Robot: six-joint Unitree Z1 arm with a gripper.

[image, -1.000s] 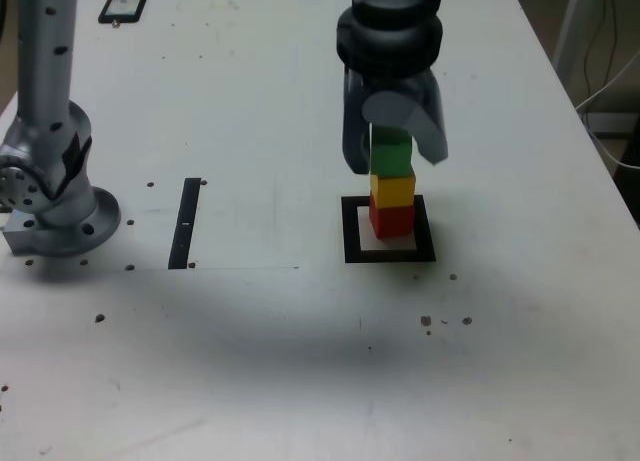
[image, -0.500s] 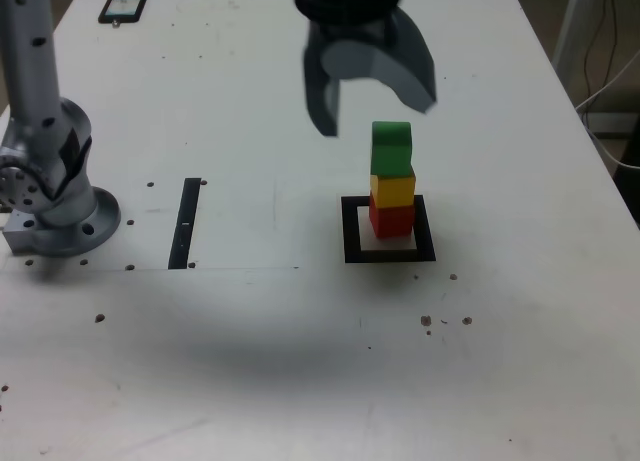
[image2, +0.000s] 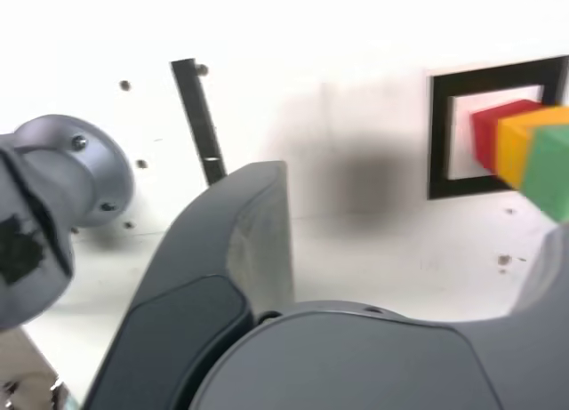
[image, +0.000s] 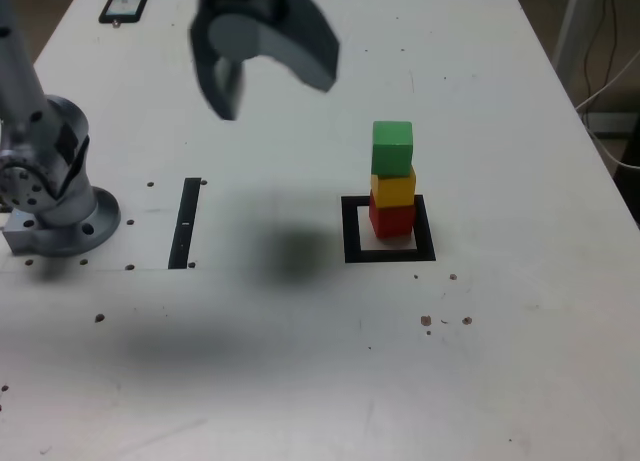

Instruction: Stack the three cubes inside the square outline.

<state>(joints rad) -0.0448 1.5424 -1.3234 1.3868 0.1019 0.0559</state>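
Three cubes stand in one stack inside the square outline (image: 390,253): the red cube (image: 391,220) at the bottom, the yellow cube (image: 393,189) on it, the green cube (image: 392,147) on top. My gripper (image: 268,79) hangs open and empty above the table, well off to the exterior view's left of the stack. In the wrist view the stack shows at the edge: red cube (image2: 491,134), yellow cube (image2: 517,143), green cube (image2: 549,170), within the square outline (image2: 437,134). Both dark fingers and the palm fill the foreground.
The arm's grey base (image: 50,181) stands at the exterior view's left. A thin black strip (image: 186,223) lies between base and outline. A small dark device (image: 122,6) rests at the table's far left corner. Cables hang beyond the right edge (image: 610,71).
The gripper let go of the green cube, opened wide, rose and swung towards the exterior view's left. The stack stayed in place.
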